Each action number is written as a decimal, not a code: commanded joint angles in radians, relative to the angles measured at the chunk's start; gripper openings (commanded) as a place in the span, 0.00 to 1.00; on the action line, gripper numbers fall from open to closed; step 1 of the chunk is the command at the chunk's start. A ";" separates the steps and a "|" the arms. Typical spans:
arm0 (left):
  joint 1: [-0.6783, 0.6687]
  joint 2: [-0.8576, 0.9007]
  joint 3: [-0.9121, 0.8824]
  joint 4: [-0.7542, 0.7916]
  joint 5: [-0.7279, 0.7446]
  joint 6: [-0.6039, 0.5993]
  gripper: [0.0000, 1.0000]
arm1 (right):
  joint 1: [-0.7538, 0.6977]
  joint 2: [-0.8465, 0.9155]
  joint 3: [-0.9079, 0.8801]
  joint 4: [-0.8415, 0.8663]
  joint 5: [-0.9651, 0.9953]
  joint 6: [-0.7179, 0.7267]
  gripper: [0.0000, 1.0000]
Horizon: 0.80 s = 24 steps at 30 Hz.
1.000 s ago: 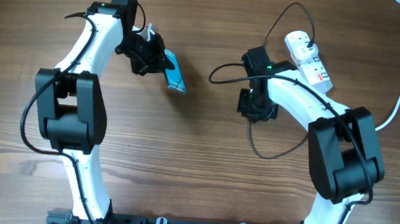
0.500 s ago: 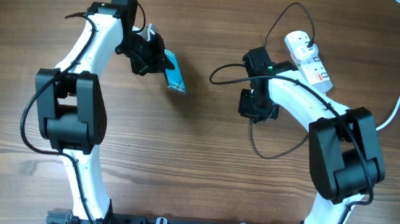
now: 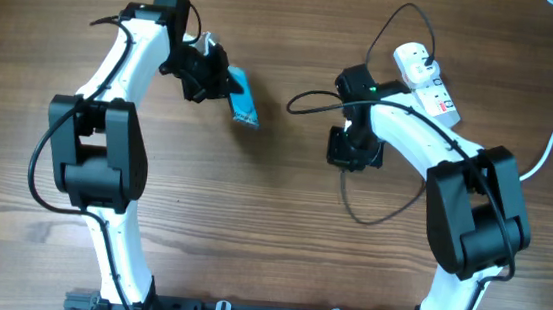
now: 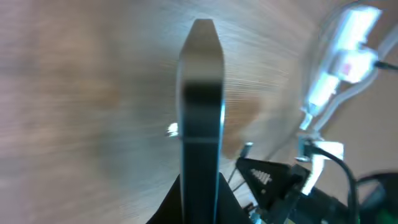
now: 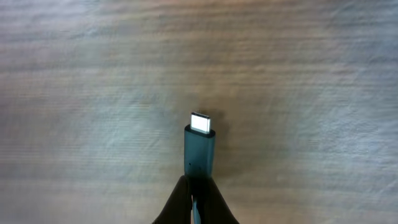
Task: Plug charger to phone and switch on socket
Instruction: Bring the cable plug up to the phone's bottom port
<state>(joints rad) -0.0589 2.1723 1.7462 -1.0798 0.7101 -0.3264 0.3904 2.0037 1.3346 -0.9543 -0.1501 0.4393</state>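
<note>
Newly shut, right fingers (image 5: 185, 199) pinch the charger (image 5: 199, 148) tip above the desk (image 5: 311, 62); left fingers (image 4: 229, 204) clamp the phone (image 4: 200, 112) edge-on between them.

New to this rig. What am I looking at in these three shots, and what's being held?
Two white-and-black robot arms stand at a wooden table. The wide picture looks down from above; the other two come from cameras on each wrist. The left gripper is shut on the phone, which its wrist camera sees edge-on. The right gripper is shut on the charger, connector tip sticking out past the fingers. The socket, a white power strip, lies at the far right with the charger's cable running to it.
</note>
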 commanded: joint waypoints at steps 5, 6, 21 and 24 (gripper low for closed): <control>-0.003 -0.037 0.018 0.185 0.598 0.222 0.04 | 0.005 -0.159 0.076 -0.043 -0.475 -0.282 0.04; -0.003 -0.037 0.018 0.222 0.668 0.222 0.04 | 0.005 -0.199 0.076 -0.041 -0.518 -0.282 0.04; -0.096 -0.037 0.018 0.370 0.807 0.212 0.04 | 0.032 -0.364 0.076 0.005 -0.496 -0.182 0.04; -0.097 -0.037 0.018 0.370 0.765 0.206 0.04 | 0.079 -0.364 0.076 0.047 -0.392 -0.089 0.04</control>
<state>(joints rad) -0.1593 2.1723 1.7462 -0.7139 1.4899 -0.1322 0.4217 1.6520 1.3903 -0.9367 -0.6418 0.2539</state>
